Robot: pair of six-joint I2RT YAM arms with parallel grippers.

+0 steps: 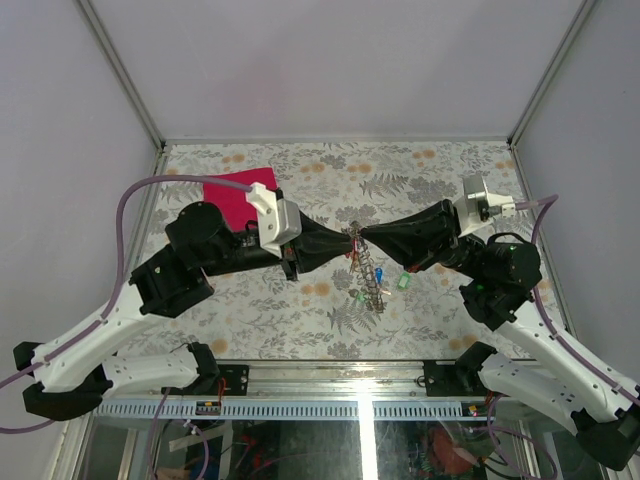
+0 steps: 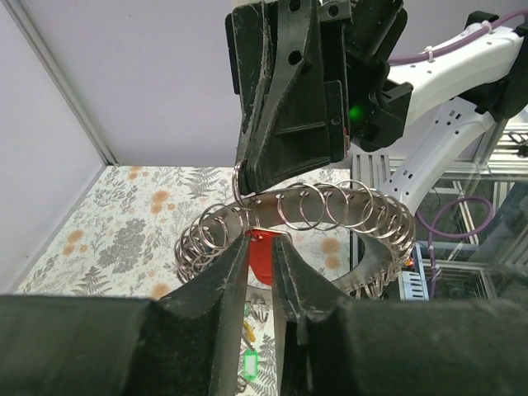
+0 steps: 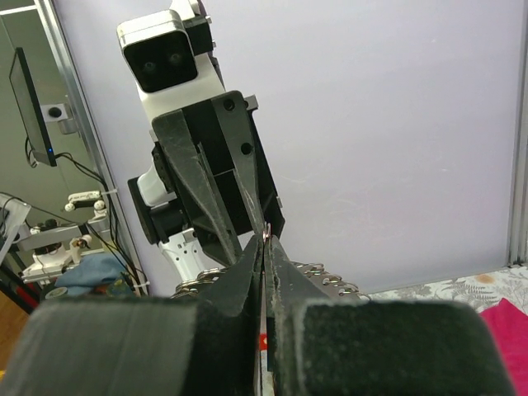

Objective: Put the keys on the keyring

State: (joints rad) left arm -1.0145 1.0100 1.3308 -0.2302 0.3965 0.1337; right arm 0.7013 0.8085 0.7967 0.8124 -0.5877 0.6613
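Note:
The keyring (image 2: 375, 216), a wide grey metal band edged with wire loops, hangs in the air over the middle of the table (image 1: 372, 282). My right gripper (image 3: 266, 239) is shut on one of its thin loops; it also shows in the left wrist view (image 2: 247, 177). My left gripper (image 2: 260, 235) is slightly open at a red-tagged key (image 2: 262, 262), right at the ring's near edge. In the top view the left gripper (image 1: 348, 243) and right gripper (image 1: 364, 238) meet tip to tip. Green-tagged keys (image 1: 403, 283) and a blue one (image 1: 381, 263) show around the ring.
A magenta cloth square (image 1: 235, 195) lies at the back left, partly under the left arm, and shows in the right wrist view (image 3: 505, 332). A green tag (image 2: 250, 363) and a yellow tag (image 2: 247, 330) lie on the floral table (image 1: 430, 170) below the left gripper.

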